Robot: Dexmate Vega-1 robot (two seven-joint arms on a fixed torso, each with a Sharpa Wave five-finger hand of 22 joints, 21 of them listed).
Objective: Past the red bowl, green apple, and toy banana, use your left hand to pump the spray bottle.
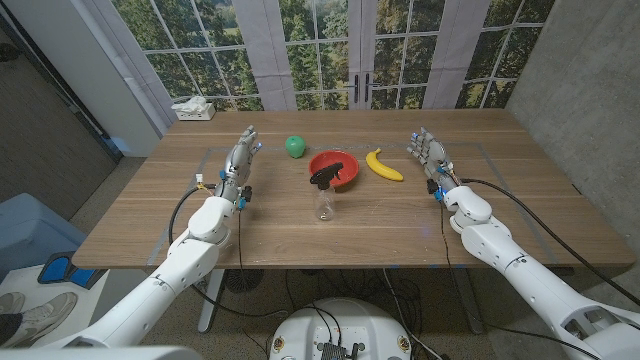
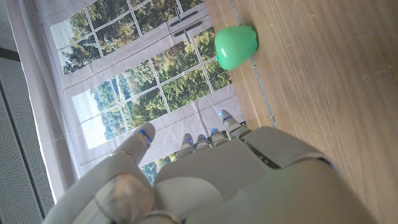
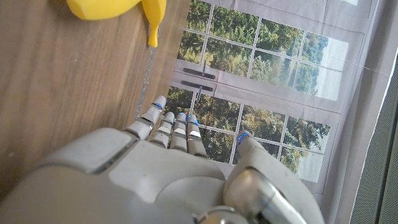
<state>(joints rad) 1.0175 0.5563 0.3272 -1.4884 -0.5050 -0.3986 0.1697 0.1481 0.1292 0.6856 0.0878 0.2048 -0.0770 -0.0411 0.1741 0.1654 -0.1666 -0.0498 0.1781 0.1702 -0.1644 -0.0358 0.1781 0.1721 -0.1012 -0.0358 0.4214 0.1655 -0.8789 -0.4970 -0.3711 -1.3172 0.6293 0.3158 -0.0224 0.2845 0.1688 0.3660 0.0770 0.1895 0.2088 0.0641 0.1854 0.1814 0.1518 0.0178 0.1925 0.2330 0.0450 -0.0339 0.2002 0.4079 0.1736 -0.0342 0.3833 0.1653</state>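
Both hands wait with fingers apart and holding nothing, left hand (image 1: 239, 160) and right hand (image 1: 426, 152) flanking the spray bottle (image 1: 323, 193) mid-table, nearer the front edge than the red bowl (image 1: 335, 168), leaving the left's reach unobstructed.

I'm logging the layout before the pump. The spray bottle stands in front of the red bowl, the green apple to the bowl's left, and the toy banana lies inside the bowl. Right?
Not quite. In the head view the toy banana lies on the table to the right of the red bowl, not inside it. The rest holds: the spray bottle stands in front of the bowl and the green apple sits to its left.
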